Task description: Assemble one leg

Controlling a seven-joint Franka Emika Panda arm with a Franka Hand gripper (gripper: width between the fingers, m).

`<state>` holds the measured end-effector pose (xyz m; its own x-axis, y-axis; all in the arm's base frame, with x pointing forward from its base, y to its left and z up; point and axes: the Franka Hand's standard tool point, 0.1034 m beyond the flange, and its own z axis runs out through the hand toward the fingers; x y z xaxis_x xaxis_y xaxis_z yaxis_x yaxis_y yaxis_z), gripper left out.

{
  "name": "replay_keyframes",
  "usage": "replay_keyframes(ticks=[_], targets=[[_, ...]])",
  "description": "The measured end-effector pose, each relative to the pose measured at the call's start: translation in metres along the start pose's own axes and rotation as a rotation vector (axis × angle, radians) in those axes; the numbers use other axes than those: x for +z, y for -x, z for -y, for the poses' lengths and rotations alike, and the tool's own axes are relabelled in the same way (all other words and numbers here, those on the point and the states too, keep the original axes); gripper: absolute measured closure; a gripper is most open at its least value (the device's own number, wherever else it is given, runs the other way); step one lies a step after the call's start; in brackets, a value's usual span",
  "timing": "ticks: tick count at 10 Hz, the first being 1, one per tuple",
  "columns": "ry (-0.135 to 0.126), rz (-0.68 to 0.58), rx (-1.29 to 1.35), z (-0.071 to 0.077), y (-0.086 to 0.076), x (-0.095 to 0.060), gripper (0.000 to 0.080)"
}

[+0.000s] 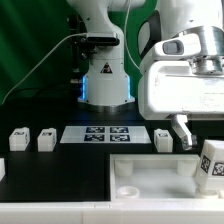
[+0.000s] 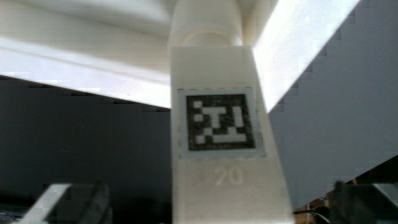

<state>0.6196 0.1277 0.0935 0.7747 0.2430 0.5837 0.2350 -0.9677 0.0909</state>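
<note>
Leg point(image 1: 211, 166) stands almost upright, long axis leaning slightly, between parted fingers point(image 2: 68, 203) of the released hand point(image 2: 210, 208).

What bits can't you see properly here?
- Leg: exterior view, cut off by the right edge.
- Hand: wrist view, fingers blurry and cut off; grip unclear.
- White panel: exterior view, cut off by the bottom edge.
- Marker board tags: exterior view, too small to read.

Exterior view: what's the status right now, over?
Gripper: jaws' state unclear. Small white plastic square leg with black-and-white tag, tilted, beside it over wide white tray-like panel. Nothing seen blocking.
</note>
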Motion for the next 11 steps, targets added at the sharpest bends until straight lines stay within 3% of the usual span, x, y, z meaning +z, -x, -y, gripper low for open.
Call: replay_keyframes(ticks=[2, 11], targets=[[0.000, 0.000, -0.005, 0.0000, 0.0000, 0.0000, 0.0151], [0.000, 0.000, -0.037, -0.0001, 0.0001, 0.0000, 0.0150]])
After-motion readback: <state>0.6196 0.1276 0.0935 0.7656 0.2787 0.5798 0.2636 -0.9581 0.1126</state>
